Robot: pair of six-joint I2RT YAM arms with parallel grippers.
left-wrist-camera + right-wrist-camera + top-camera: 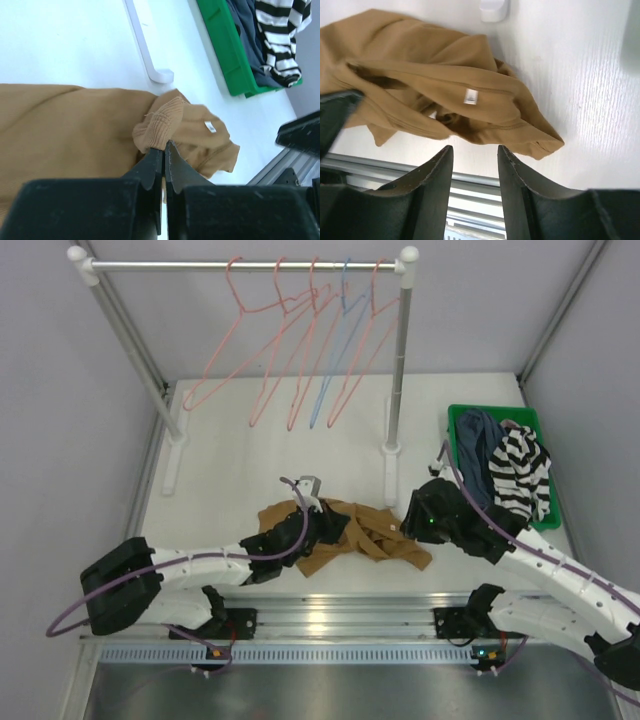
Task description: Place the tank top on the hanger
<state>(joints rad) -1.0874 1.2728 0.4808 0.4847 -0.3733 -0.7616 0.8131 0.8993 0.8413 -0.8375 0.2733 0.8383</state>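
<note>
Folds bunch the tan tank top (420,75), white label (470,96) showing.

Robot lab setup: white table (230,455) w/ grey partition walls (60,390), small clothes rack (160,265), alu mounting rail (340,618).

No legible writing is showing anywhere on the scene. A small white label (470,96) is sitting on the tan tank top (420,55), lying along a folded seam, but its print is appearing too small and blurred to read in either wrist view.
</note>
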